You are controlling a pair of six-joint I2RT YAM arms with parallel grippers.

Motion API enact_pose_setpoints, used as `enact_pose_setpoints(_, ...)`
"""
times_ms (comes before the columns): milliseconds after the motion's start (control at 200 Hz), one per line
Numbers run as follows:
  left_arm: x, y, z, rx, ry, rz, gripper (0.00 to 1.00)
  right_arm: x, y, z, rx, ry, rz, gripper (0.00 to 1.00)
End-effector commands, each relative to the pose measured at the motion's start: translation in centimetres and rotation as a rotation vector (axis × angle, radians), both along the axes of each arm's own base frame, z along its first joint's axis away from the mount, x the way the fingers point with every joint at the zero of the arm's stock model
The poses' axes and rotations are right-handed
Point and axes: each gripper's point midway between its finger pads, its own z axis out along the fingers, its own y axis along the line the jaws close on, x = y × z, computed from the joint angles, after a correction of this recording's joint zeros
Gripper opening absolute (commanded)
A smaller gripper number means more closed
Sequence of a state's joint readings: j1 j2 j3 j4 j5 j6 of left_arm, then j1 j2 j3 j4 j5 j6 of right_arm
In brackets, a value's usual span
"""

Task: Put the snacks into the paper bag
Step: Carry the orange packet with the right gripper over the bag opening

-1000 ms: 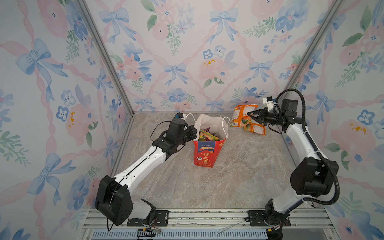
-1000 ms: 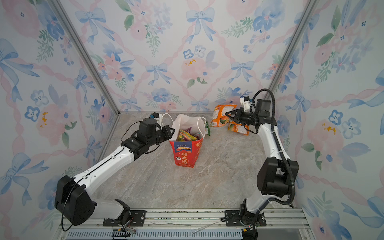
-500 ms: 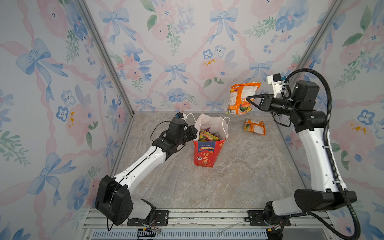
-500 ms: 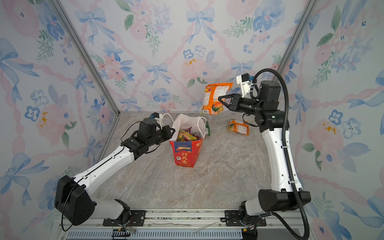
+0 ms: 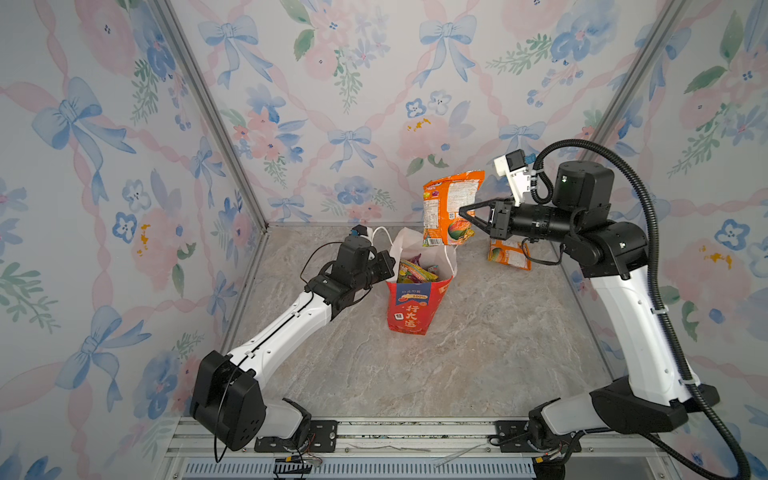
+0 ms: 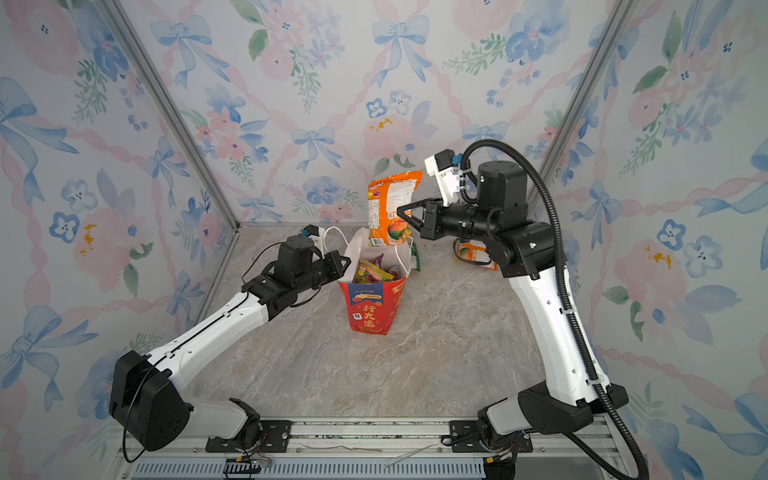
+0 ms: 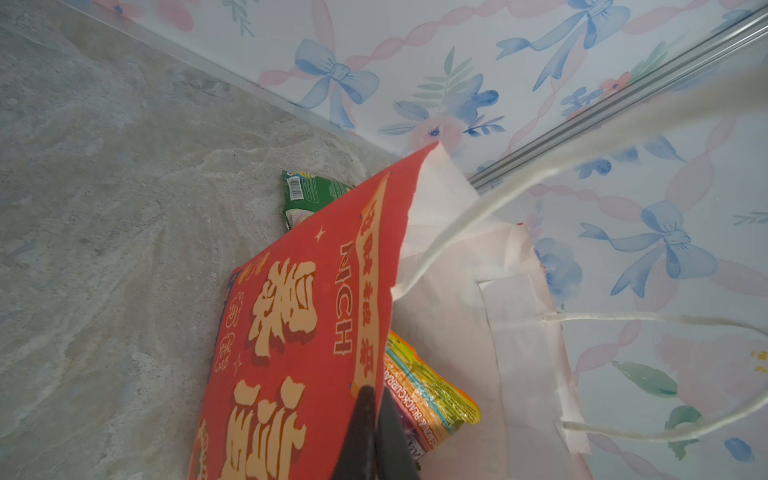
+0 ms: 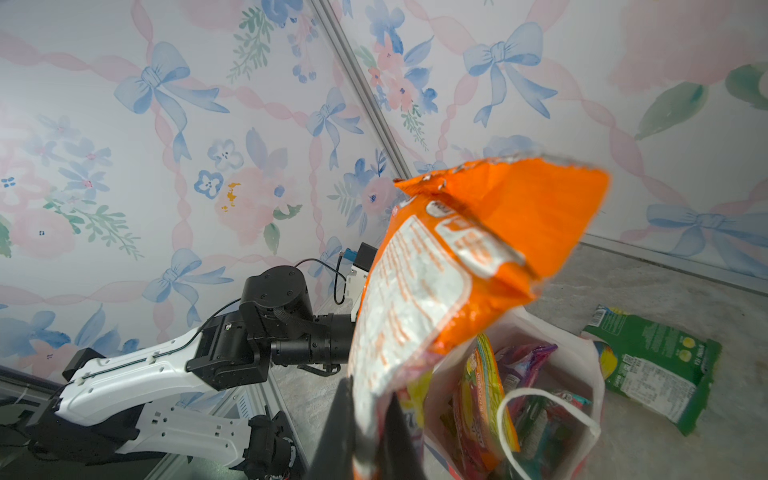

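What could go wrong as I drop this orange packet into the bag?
1. The orange packet hangs from the right gripper by one edge above the paper bag, which already holds packets; it may catch or perch on top.
2. A cord handle loops across the mouth and could snag it.
3. The left gripper pinches only the rim; a push may tip the bag.

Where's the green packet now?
In a top view the green packet lies on the table just behind the paper bag's right edge, mostly hidden by it.
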State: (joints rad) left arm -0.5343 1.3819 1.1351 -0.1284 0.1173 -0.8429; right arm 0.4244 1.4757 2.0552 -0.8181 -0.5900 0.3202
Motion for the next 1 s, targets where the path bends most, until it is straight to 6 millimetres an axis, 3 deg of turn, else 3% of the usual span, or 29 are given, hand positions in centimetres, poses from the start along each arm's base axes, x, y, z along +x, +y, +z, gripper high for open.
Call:
enact_pose_setpoints(0,-0.3,-0.7,1.1,-0.024,-0.015,-0.029,0.00,0.4,1.0,-0.5,-0.035,-0.015,-0.019,0.00)
enact_pose_setpoints(225,-0.4,-0.6,0.9,-0.025,-0.014,-0.029,0.00,1.3,3.2,-3.3,-0.056,0.030,-0.041,0.00)
enact_pose_setpoints(510,-0.4,-0.6,0.6,-0.026,-0.008,-0.027,0.00,2.0,4.2,-7.3,-0.186,0.071,-0.092,0.00)
enact_pose_setpoints(995,-0.4,-0.7,0.6,-0.028,-0.007,-0.025,0.00,3.4,3.5,-13.3,-0.452,0.114,-0.210,0.00)
